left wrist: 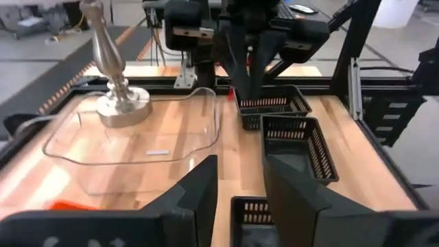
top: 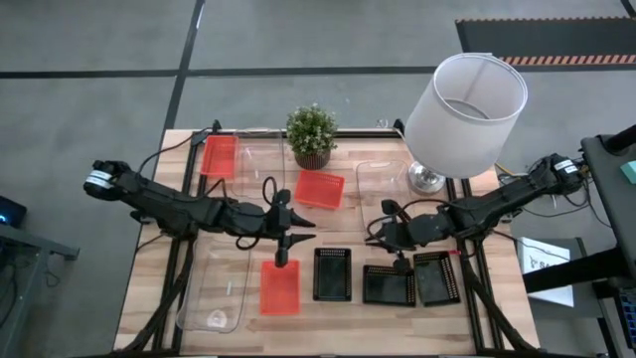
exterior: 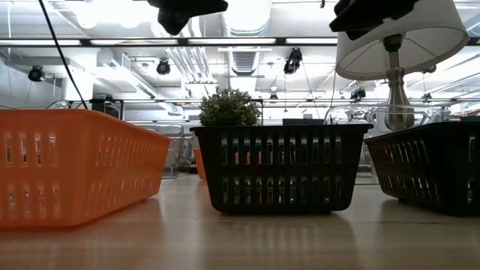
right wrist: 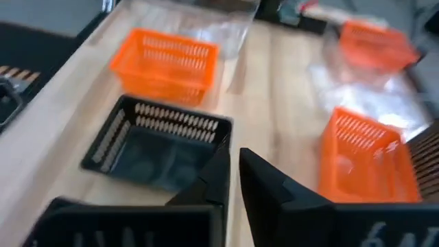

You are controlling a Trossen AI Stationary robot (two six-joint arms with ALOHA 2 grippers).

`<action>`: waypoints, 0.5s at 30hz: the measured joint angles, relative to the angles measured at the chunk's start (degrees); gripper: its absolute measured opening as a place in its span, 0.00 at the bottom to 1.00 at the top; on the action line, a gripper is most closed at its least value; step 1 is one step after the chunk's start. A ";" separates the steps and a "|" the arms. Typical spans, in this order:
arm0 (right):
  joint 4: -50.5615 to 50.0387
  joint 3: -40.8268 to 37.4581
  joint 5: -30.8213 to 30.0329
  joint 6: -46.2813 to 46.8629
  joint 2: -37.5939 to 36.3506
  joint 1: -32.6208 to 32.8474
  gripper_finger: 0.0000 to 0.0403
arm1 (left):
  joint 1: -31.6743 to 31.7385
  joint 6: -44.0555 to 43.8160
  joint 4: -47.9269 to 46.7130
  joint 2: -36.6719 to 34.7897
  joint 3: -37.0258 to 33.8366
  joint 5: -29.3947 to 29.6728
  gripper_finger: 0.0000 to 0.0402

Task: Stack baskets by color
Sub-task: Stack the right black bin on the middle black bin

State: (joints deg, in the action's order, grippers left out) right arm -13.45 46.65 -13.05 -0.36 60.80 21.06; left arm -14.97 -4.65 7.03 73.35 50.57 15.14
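Baskets are spread over the desk [top: 159, 298]: three black ones in a row at the near right, red-orange ones at the far left, centre and near centre, and clear ones on the left and far right. The right claw [top: 400, 267] is placed over the middle black basket [top: 389, 285], well above its far rim, with its fingers only narrowly parted; nothing is seen clamped between them. The left claw [top: 282, 257] is held just beyond the near red-orange basket [top: 280, 288], fingers apart and empty. The step in hand is judged to be picking up a black basket for nesting. One wall should be straddled squarely, the basket lifted level, and its corners matched to the neighbouring black basket [top: 332, 273] before release.
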 joint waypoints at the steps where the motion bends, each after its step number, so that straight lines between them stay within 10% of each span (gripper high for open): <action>1: -2.55 1.56 0.00 1.11 0.81 0.53 0.11 | -0.01 1.06 -0.04 -0.11 0.04 0.01 0.26; 15: -39.51 26.49 3.48 21.15 18.31 8.20 0.37 | -0.04 8.43 0.35 -2.19 -0.23 0.42 0.26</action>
State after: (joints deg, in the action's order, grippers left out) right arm -52.96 73.14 -9.56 20.80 79.11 29.26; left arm -15.00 3.78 7.38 71.17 50.35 15.55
